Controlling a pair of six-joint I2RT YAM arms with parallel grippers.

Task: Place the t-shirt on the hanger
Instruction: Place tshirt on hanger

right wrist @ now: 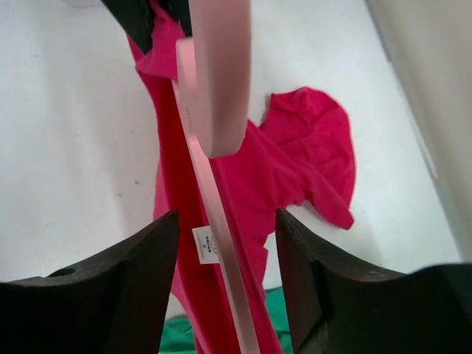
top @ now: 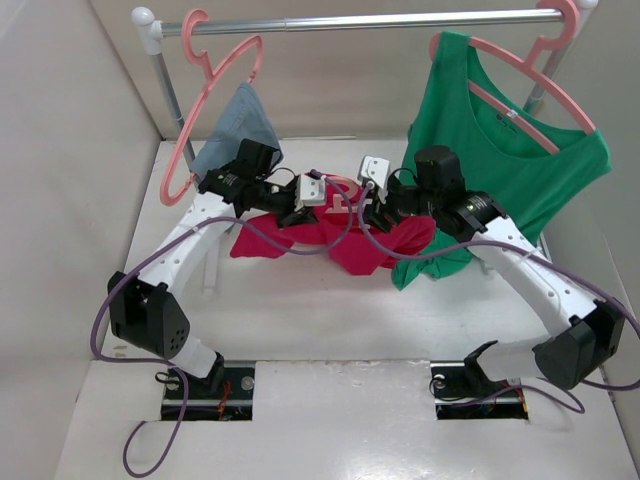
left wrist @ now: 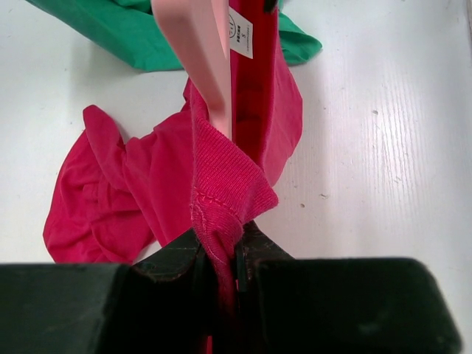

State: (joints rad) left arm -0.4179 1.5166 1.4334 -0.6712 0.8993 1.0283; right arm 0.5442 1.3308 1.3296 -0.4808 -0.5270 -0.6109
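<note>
I have the t-shirt (top: 300,238) lying mid-table (top: 330,320) between both arms, with its collar raised. The hanger (left wrist: 199,51) runs along that collar. The left gripper (left wrist: 221,258) pinches the collar's left end, and the right gripper (right wrist: 227,217) straddles hanger and cloth from the right. Behind, on the rail (top: 380,20), a tank top (top: 500,150) hangs at the right and a small garment (top: 235,125) at the left.

knit cloth t-shirt (left wrist: 228,192), smooth plstc hanger (right wrist: 217,74)
</note>
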